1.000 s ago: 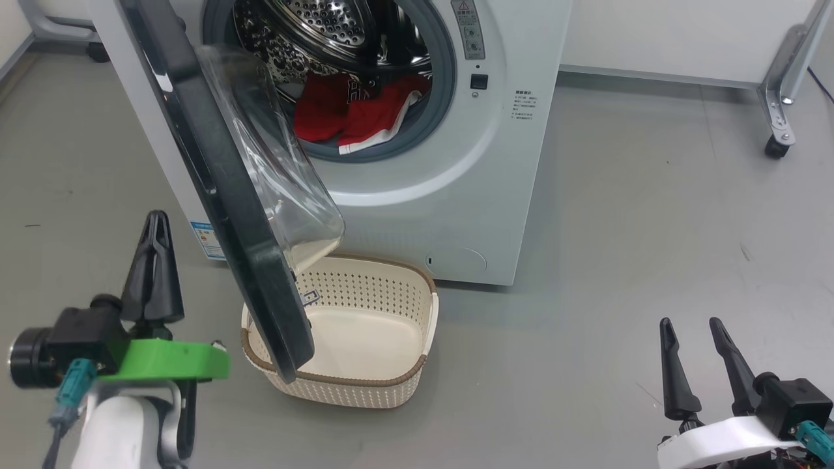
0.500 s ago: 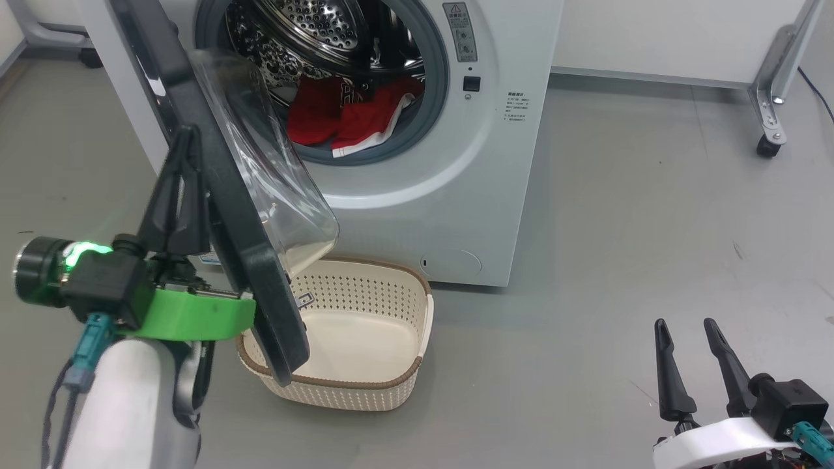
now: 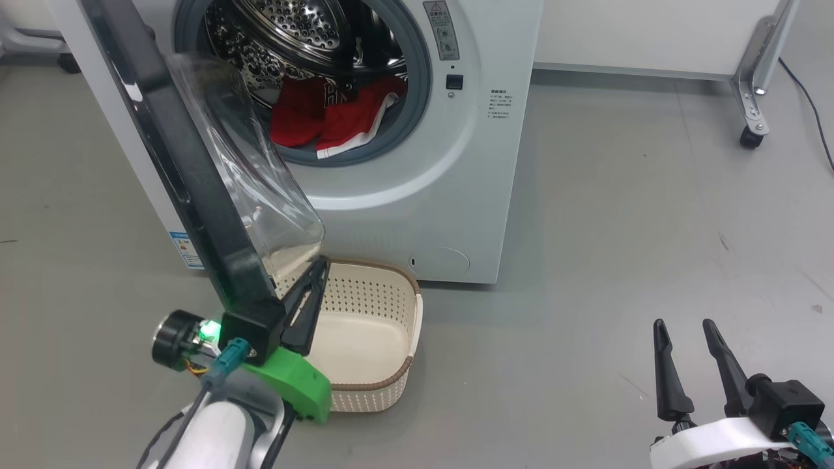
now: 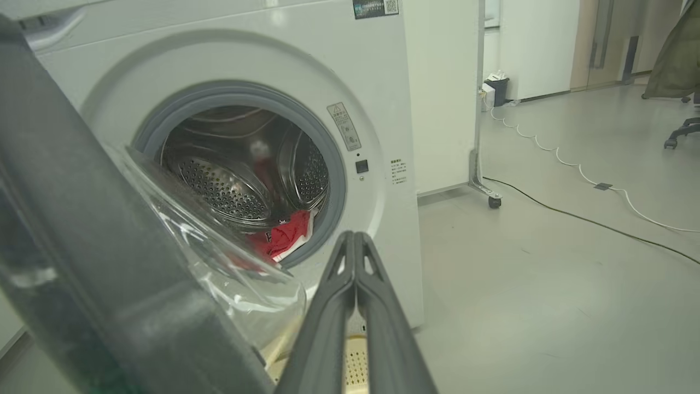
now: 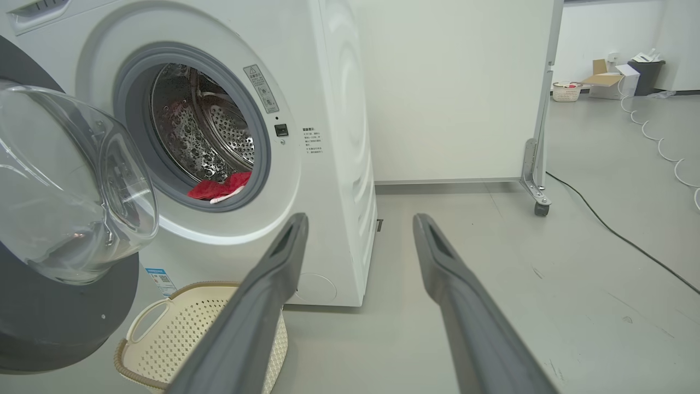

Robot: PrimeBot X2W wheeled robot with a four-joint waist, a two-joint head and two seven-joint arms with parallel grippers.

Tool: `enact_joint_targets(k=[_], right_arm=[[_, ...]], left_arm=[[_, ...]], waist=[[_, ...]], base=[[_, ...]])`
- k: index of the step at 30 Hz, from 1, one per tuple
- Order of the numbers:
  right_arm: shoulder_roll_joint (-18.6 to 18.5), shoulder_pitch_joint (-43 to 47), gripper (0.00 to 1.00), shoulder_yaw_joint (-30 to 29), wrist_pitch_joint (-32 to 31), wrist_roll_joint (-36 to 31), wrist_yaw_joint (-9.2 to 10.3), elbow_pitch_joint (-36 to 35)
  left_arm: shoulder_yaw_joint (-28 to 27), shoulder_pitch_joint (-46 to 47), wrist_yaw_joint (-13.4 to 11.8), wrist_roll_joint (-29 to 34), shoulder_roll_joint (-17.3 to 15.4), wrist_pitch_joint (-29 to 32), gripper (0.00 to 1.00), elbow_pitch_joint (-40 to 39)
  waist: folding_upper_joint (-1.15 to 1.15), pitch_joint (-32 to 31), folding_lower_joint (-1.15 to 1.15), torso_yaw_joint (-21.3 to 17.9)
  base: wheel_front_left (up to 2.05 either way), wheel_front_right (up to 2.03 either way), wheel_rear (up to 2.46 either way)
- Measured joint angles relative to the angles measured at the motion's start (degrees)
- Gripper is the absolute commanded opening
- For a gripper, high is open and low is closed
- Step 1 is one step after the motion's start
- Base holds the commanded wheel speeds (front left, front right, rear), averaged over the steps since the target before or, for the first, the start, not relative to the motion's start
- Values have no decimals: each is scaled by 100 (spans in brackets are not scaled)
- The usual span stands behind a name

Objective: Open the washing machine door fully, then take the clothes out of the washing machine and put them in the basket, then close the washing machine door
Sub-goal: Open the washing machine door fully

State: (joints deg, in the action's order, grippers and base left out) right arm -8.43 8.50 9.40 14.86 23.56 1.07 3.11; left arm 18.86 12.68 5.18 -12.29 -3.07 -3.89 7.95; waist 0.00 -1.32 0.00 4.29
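Observation:
The white washing machine (image 3: 417, 195) stands ahead with its door (image 3: 176, 163) swung partway out, black rim edge-on and clear glass bowl (image 3: 260, 189) facing the opening. Red clothes (image 3: 326, 117) lie at the drum's front lip, seen too as clothes (image 4: 284, 238) and clothes (image 5: 219, 189). The cream basket (image 3: 391, 306) sits on the floor below the door. My left gripper (image 3: 320, 264) is shut and empty, right by the door's lower edge on its glass side, above the basket. My right gripper (image 3: 684, 326) hangs open and empty at the lower right, away from the machine.
A white panel on a metal frame with a caster wheel (image 3: 749, 137) stands behind the machine to the right. A dark cable (image 3: 808, 98) trails over the grey floor there. Open floor (image 3: 619, 260) lies between my right gripper and the machine.
My left gripper has swung from the door's outer left side, down and round its lower edge, to the glass side over the basket. The camera has shifted; the right gripper has kept still.

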Motion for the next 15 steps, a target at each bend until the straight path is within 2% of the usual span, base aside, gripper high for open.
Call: enact_joint_targets(k=[10, 15], right_arm=[[69, 1, 100, -57, 0, -71, -89, 43], [99, 1, 100, -67, 0, -103, -101, 83]], left_arm=[[141, -159, 8, -42, 1, 341, 0, 459], [32, -159, -138, -51, 5, 390, 0, 610]], waist=[[0, 17, 0, -62], [0, 24, 0, -65]], base=[[0, 0, 0], [0, 0, 0]])
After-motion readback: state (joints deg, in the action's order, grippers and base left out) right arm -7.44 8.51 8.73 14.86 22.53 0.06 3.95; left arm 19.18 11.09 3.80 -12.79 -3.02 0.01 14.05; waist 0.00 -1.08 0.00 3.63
